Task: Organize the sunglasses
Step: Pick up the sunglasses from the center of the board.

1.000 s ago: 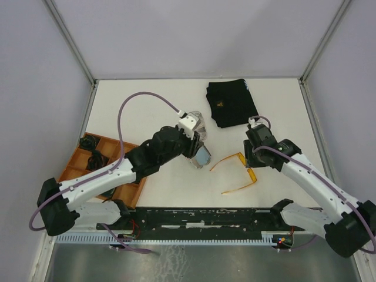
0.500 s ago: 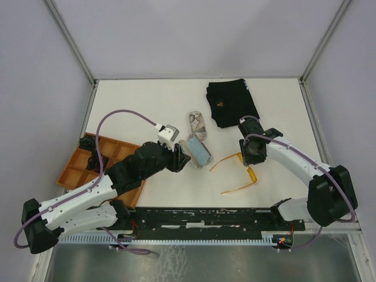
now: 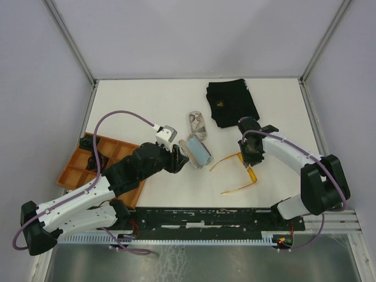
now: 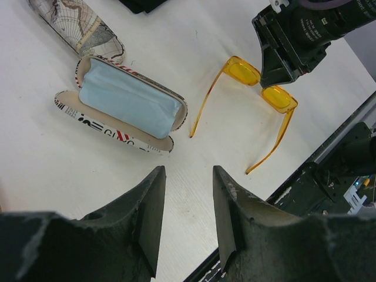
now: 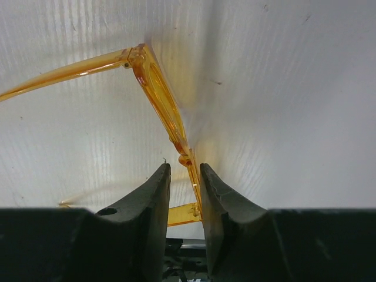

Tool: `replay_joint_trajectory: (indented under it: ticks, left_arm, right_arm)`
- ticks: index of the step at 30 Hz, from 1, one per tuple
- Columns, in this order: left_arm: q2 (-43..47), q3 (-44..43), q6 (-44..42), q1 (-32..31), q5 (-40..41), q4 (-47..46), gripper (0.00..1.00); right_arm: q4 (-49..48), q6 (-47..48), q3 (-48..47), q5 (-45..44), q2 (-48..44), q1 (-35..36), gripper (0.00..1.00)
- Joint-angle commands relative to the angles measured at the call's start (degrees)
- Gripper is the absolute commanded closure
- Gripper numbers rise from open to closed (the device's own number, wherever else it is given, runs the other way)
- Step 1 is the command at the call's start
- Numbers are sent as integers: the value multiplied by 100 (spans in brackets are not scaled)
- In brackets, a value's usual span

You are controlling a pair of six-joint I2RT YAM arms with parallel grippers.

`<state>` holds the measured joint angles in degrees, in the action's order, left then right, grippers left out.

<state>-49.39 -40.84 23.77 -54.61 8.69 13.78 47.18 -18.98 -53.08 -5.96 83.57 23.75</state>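
Note:
The orange-amber sunglasses (image 3: 239, 171) lie on the white table with arms unfolded; they also show in the left wrist view (image 4: 244, 73). My right gripper (image 3: 251, 156) is down over their front at the bridge. In the right wrist view (image 5: 185, 167) its jaws stand narrowly apart astride the amber frame (image 5: 157, 88), with a gap left on one side. My left gripper (image 3: 183, 155) is open and empty, and hovers (image 4: 188, 171) just near of an open printed case (image 4: 108, 130). I cannot make out the white-framed pair.
The open case (image 3: 198, 154) holds a light blue cloth (image 4: 126, 100). A closed map-print case (image 3: 198, 124) lies behind it. A black cloth (image 3: 231, 103) lies at the back. An orange divided tray (image 3: 120, 154) with dark items sits at the left.
My left gripper has drawn back from over the case to the near left, leaving it open. My right gripper has turned and come down over the amber frame.

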Motion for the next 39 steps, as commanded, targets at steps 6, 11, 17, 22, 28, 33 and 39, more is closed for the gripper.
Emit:
replay_joint_trajectory:
  ticks: [6,11,17,22,28,33,39]
  left_arm:
    - [56,-56,136,9,56,-105,55]
    - [51,-47,137,4,73,-125,55]
    - [35,-56,128,10,97,-123,55]
    - [-2,-56,121,4,83,-136,56]
    - [-27,-38,128,8,70,-152,56]
    - [-53,-46,119,4,74,-162,56]
    - [-78,-29,130,11,66,-169,56]
  right_arm:
    - [-65,44,-253,-2,220,-50,70]
    - [-105,28,-271,37,317,-51,76]
    - [-141,-38,-290,-12,325,-50,81]
    - [-121,-160,-255,-228,196,-47,85]
    - [-218,-412,-155,-318,115,-61,86]
    - [-479,-594,-89,-185,124,-55,86]
    - [-497,-574,-86,-195,111,-55,81]
